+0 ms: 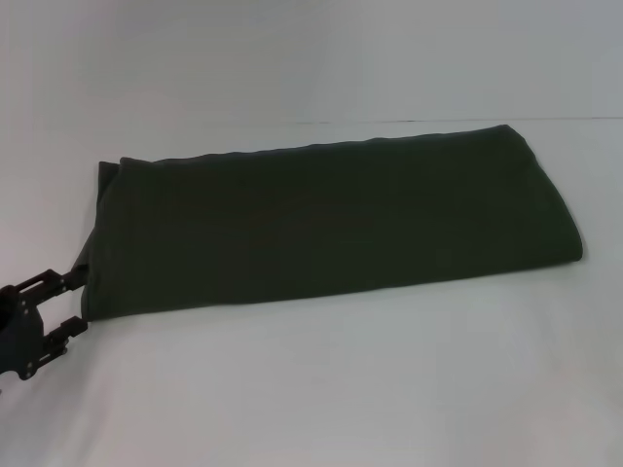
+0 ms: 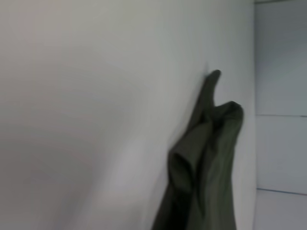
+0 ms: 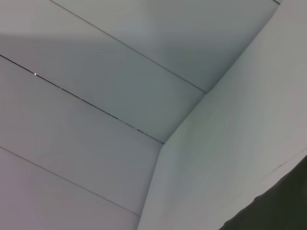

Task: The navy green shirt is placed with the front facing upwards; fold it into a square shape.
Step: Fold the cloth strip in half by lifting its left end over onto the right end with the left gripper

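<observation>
You have bare white table (image 1: 321,389) along the whole near side of the folded shirt (image 1: 331,224) — nothing blocks a reach there. On the left, the left gripper (image 1: 66,302) sits right at the shirt's corner, so that end is tight. Behind the shirt, only a narrow strip of table is free.

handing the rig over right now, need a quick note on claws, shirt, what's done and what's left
Left claw: open, at the shirt's near left corner, no fabric between its fingers yet.
Right claw: not in view.
Shirt: on the white table, already folded into a long band running left to right, lettering hidden.
Done: lengthwise folds.
Left: fold the band across its length to make a square.
</observation>
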`<state>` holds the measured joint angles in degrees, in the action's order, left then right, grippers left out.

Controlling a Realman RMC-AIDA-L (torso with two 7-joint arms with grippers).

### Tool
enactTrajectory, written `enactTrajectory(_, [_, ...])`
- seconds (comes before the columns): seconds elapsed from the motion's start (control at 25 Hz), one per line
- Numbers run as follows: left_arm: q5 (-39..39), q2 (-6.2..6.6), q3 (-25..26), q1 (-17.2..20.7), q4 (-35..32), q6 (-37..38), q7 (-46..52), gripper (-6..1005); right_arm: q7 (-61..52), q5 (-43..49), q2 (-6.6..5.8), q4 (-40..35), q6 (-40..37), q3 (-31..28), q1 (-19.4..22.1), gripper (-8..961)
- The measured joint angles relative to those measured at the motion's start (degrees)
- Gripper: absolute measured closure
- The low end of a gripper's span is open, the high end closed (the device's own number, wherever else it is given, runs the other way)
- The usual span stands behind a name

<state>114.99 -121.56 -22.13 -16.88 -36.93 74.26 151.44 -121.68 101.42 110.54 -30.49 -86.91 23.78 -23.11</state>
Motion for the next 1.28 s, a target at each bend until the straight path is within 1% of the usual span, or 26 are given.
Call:
enactTrajectory(0.24, [0.09,0.0,-0.31,-0.29,1.46,-2.63,1.0,337,-0.12,-0.1,0.02,-0.3,0.21,-0.05,-0.41,300])
enactTrajectory(0.84, [0.66,-0.08,-0.38,-1.33,2.72,-4.4,1.6,339,-0.13,-0.18,-0.15,-0.06,0.17,-0.99,-0.59,300])
enactTrajectory(1.28, [0.96,-0.01,-1.86,-3.67,3.84,-6.62,1.94,341,0.0,-0.18,-0.1,0.07,0.16,-1.41,-0.12,300])
